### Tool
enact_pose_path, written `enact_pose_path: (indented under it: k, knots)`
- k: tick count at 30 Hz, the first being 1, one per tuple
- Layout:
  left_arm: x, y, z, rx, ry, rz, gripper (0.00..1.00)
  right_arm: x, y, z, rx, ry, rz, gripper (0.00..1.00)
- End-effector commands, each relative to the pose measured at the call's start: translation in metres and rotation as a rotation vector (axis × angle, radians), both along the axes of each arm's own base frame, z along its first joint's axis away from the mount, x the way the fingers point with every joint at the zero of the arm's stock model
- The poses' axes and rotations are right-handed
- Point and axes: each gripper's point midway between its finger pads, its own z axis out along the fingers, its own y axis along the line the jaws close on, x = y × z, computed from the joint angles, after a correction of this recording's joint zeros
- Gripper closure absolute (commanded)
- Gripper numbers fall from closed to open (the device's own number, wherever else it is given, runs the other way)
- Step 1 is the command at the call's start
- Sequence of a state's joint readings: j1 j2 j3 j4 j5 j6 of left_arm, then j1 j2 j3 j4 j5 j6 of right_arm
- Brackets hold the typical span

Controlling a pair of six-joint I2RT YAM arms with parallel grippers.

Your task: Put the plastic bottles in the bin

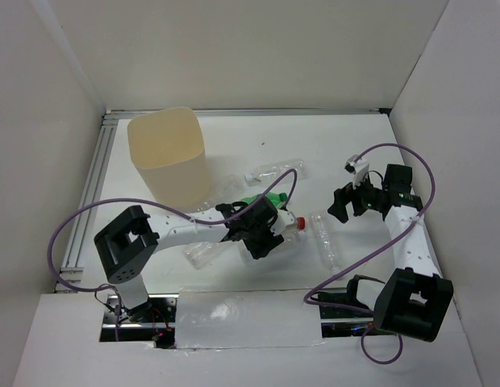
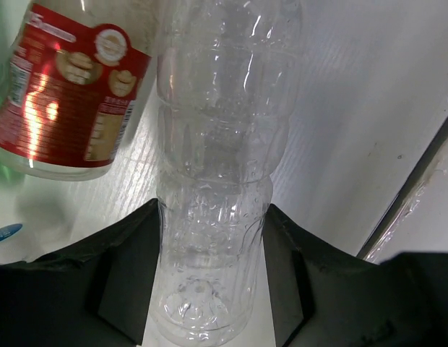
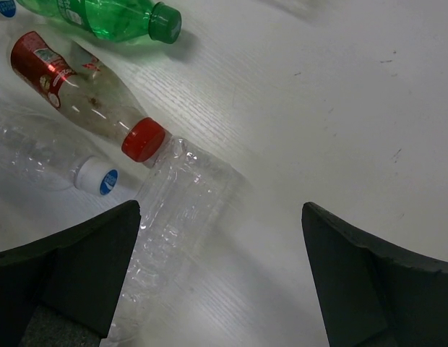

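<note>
Left gripper (image 2: 213, 238) clamps a clear ribbed bottle (image 2: 224, 108) across its body, ready for lifting toward the far-left bin (image 1: 167, 153). Right gripper (image 3: 220, 267) hangs wide open, empty.

A white, faintly grained counter (image 1: 371, 153) is boxed in by plain white walls (image 1: 250, 48) on three sides. Aluminium rails (image 1: 93, 185) edge its left and far sides. The light is even.

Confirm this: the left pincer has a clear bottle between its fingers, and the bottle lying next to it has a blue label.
Not quite: that neighbouring bottle has a red label, as the left wrist view shows. The left pincer does have a clear bottle between its fingers.
</note>
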State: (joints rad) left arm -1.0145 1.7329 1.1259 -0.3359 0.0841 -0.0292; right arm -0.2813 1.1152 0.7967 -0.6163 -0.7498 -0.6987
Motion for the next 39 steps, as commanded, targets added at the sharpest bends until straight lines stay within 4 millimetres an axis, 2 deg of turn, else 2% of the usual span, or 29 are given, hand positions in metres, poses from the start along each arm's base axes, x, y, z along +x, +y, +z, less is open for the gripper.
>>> enact_pose_path:
  k: [1,3,5,8,10,11,12,13,14,15,16,18,19,20,21,22,23,24,25,27,28,30,31,32,34,35,37,39]
  knots:
    - [-0.011,-0.001,0.015,-0.004,-0.016,-0.045,0.76,-0.002,0.005,0.008,0.008,-0.013,0.030,0.01]
    - [-0.014,-0.005,0.037,-0.046,-0.035,-0.048,0.89,-0.003,0.006,0.009,0.015,-0.015,0.036,0.01]
    - [-0.019,-0.012,0.070,-0.106,-0.052,-0.058,1.00,-0.004,0.008,0.009,0.025,-0.008,0.041,0.02]
    - [-0.016,-0.019,0.116,-0.215,-0.099,-0.041,1.00,-0.004,0.010,0.013,0.032,-0.012,0.047,0.06]
    - [0.000,-0.014,0.161,-0.315,-0.148,0.018,1.00,-0.004,0.011,0.016,0.040,-0.015,0.053,0.07]
    - [0.005,-0.010,0.175,-0.344,-0.169,0.034,1.00,-0.004,0.011,0.016,0.040,-0.015,0.053,0.08]
    - [0.022,-0.001,0.192,-0.387,-0.195,0.090,1.00,-0.004,0.011,0.016,0.040,-0.015,0.053,0.11]
    - [0.030,0.008,0.219,-0.456,-0.228,0.135,1.00,-0.004,0.011,0.016,0.040,-0.015,0.053,0.14]
    - [0.043,0.018,0.234,-0.499,-0.257,0.183,1.00,-0.004,0.011,0.016,0.040,-0.015,0.053,0.16]
    - [0.074,0.036,0.261,-0.583,-0.309,0.281,1.00,-0.003,0.012,0.018,0.045,-0.026,0.059,0.23]
    - [0.085,0.052,0.288,-0.653,-0.362,0.333,1.00,-0.003,0.012,0.018,0.045,-0.026,0.059,0.27]
    - [0.109,0.075,0.314,-0.736,-0.420,0.413,1.00,-0.003,0.015,0.015,0.060,-0.021,0.068,0.34]
    - [0.134,0.099,0.333,-0.780,-0.481,0.494,1.00,-0.003,0.016,0.016,0.067,-0.023,0.073,0.37]
    - [0.140,0.108,0.350,-0.827,-0.498,0.511,1.00,-0.003,0.016,0.016,0.067,-0.023,0.073,0.43]
    - [0.150,0.118,0.357,-0.834,-0.526,0.538,1.00,-0.003,0.016,0.016,0.062,-0.028,0.079,0.46]
    - [0.163,0.135,0.363,-0.834,-0.548,0.596,1.00,-0.003,0.016,0.014,0.065,-0.019,0.078,0.46]
    - [0.167,0.144,0.377,-0.853,-0.585,0.611,1.00,-0.003,0.015,0.014,0.059,-0.025,0.084,0.48]
    - [0.176,0.152,0.376,-0.841,-0.594,0.640,1.00,-0.003,0.015,0.014,0.058,-0.025,0.084,0.49]
    - [0.190,0.170,0.367,-0.794,-0.618,0.708,1.00,-0.002,0.014,0.013,0.046,-0.028,0.084,0.49]
    - [0.197,0.188,0.365,-0.766,-0.643,0.759,1.00,0.000,0.011,0.013,0.034,-0.037,0.079,0.49]
    - [0.208,0.206,0.358,-0.722,-0.668,0.822,1.00,0.000,0.009,0.009,0.030,-0.024,0.060,0.44]
    - [0.212,0.223,0.337,-0.658,-0.652,0.877,1.00,0.006,0.007,0.008,0.017,-0.024,0.037,0.33]
    - [0.215,0.231,0.330,-0.634,-0.653,0.911,1.00,0.008,0.004,0.005,0.012,-0.012,0.018,0.22]
    - [0.219,0.250,0.315,-0.582,-0.659,0.985,1.00,0.008,0.003,-0.002,0.004,0.026,-0.005,0.20]
    - [0.221,0.267,0.301,-0.543,-0.650,1.048,1.00,0.010,0.006,-0.007,-0.005,0.050,0.001,0.18]
    - [0.223,0.278,0.297,-0.531,-0.652,1.088,1.00,0.010,0.005,-0.015,-0.009,0.098,-0.032,0.18]
    - [0.229,0.281,0.280,-0.501,-0.625,1.102,0.93,0.010,0.012,-0.021,-0.021,0.124,-0.025,0.17]
    - [0.230,0.280,0.274,-0.487,-0.610,1.105,0.73,0.013,0.015,-0.032,-0.050,0.172,-0.059,0.16]
